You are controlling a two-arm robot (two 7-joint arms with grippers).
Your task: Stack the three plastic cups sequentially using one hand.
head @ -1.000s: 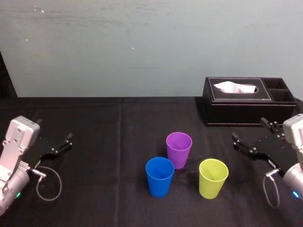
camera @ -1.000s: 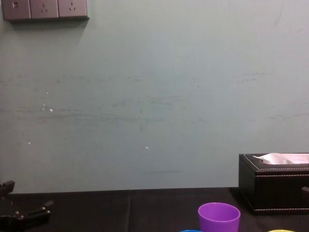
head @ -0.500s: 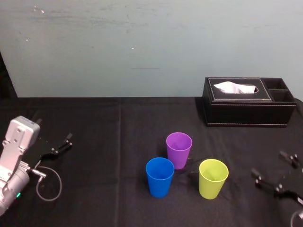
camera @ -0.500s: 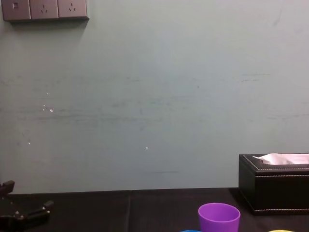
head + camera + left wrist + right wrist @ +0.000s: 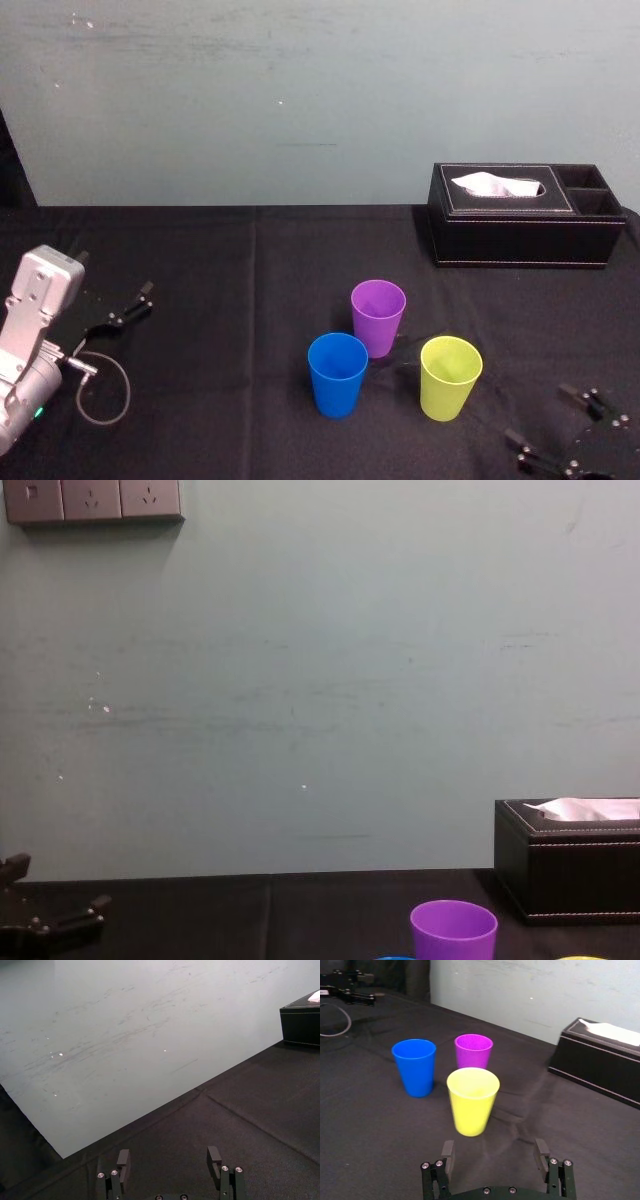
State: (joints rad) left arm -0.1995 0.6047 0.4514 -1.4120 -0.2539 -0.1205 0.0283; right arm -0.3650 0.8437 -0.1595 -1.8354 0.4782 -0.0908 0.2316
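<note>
Three upright tapered cups, purple (image 5: 378, 315), blue (image 5: 337, 378), yellow-green (image 5: 450, 380)

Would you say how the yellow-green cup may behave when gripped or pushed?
The yellow-green cup looks empty and thin-walled, so it is probably light. Its smooth taper may slip in a grip. Standing on its narrow base, it could tip.

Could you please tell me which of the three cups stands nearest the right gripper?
The yellow-green cup, standing just ahead of the open right gripper; the blue cup and purple cup stand farther off.
</note>
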